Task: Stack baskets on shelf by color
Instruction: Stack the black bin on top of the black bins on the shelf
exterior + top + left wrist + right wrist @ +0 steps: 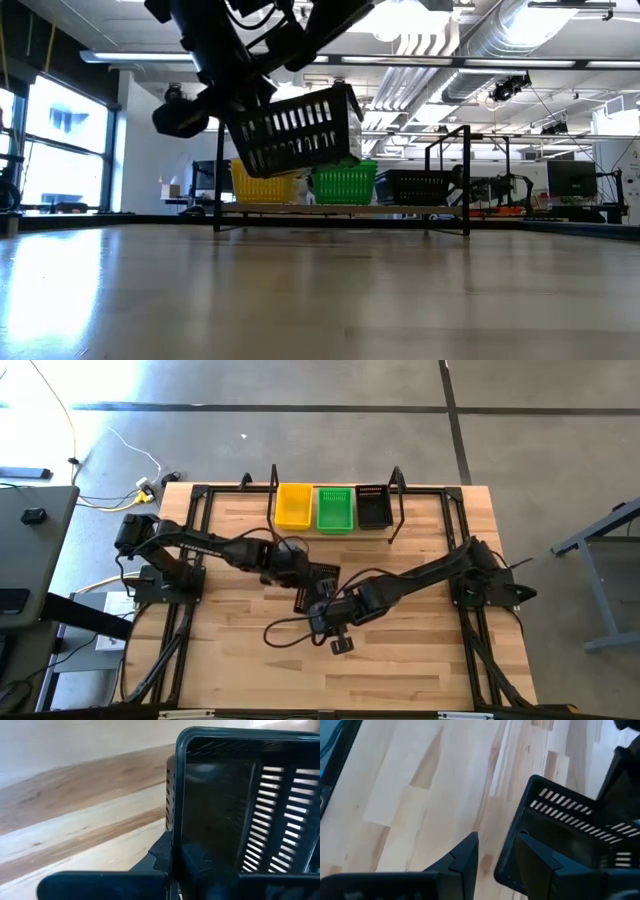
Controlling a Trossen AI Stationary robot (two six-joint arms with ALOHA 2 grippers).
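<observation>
A black mesh basket (318,586) hangs tilted in the air over the table's middle (295,130). My left gripper (300,574) is shut on it. My right gripper (327,610) is open at the basket's near corner (512,865): one finger (535,862) stands in front of the wall, the other (465,855) stands outside it with a gap of wood showing between. On the shelf (400,209) at the far edge stand a yellow basket (294,505), a green basket (335,508) and another black basket (374,507), side by side on their bases. My left gripper pinches one long side wall of the black basket at its rim (176,835), one finger inside (197,860) and one outside (160,855). The basket is lifted clear of the table and tilted. My right gripper: whether its finger touches the basket wall, I cannot tell.
The shelf has thin black upright frames (273,488) (398,500) at both ends. A black cable (285,635) loops in the air near the right arm. Bare wood lies toward the near edge (400,670) and below the lifted basket (300,280).
</observation>
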